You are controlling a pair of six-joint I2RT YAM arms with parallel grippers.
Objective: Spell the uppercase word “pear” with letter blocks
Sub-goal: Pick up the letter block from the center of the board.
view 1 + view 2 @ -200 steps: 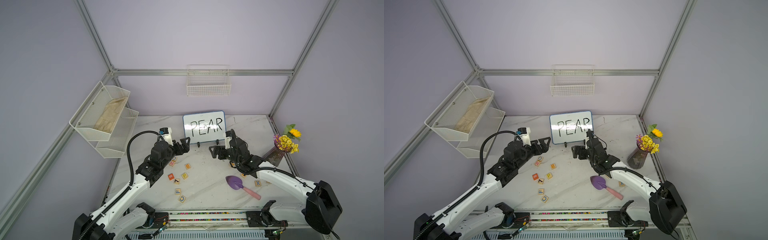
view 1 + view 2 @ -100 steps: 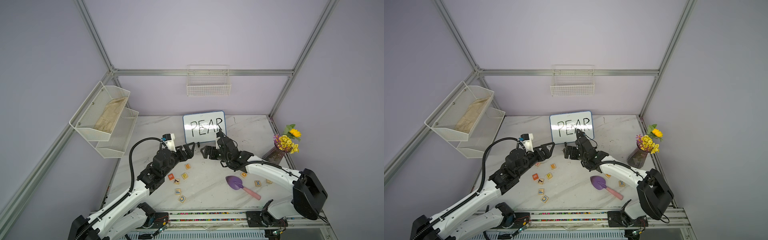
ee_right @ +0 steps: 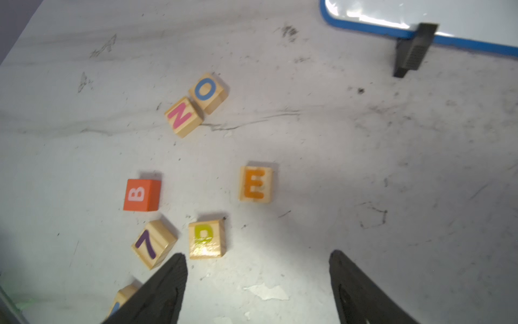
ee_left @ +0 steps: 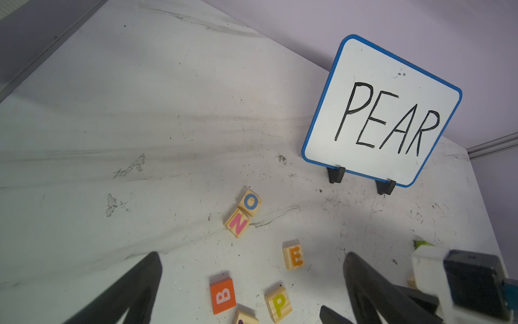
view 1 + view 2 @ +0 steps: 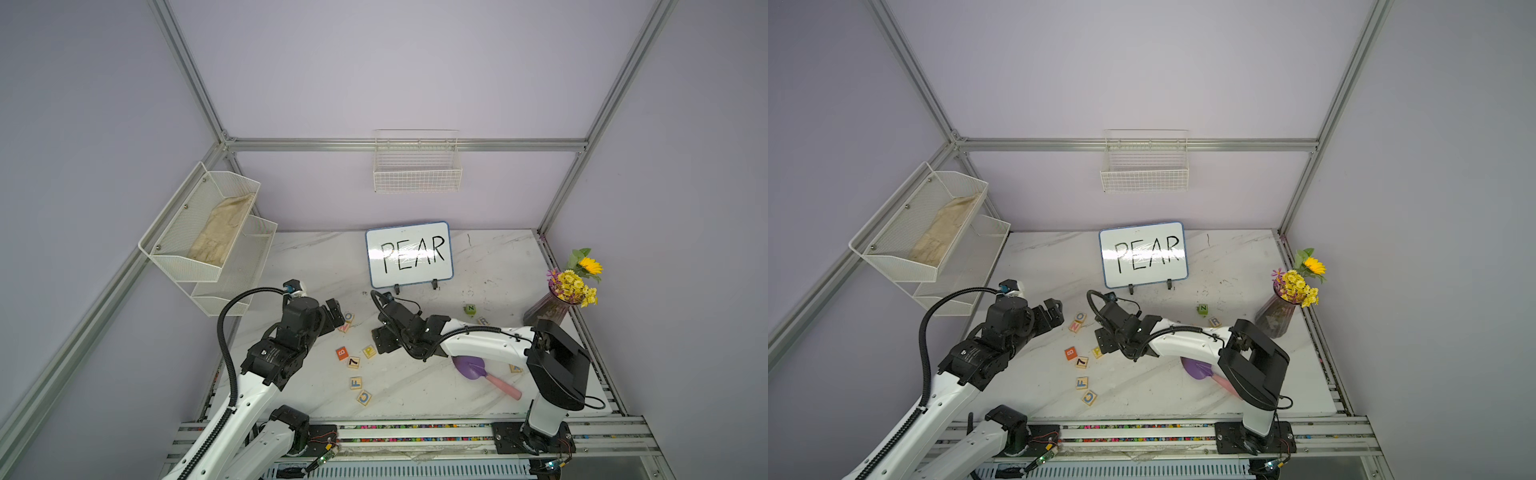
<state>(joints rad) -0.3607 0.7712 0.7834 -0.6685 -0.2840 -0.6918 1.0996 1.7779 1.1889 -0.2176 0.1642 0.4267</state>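
My right gripper has swung across to hover near the pale wooden cube lettered orange E. Its jaws are apart and empty, so picking up P looks next.

The letter blocks are pale, smooth wood with faint grain; the P block glints on top. The orange B cube is matt-painted. The table is marble-patterned, scuffed and smudged. Mid-frame in a top view the whiteboard is glossy; at left, a white metal mesh shelf holds rumpled cloth.
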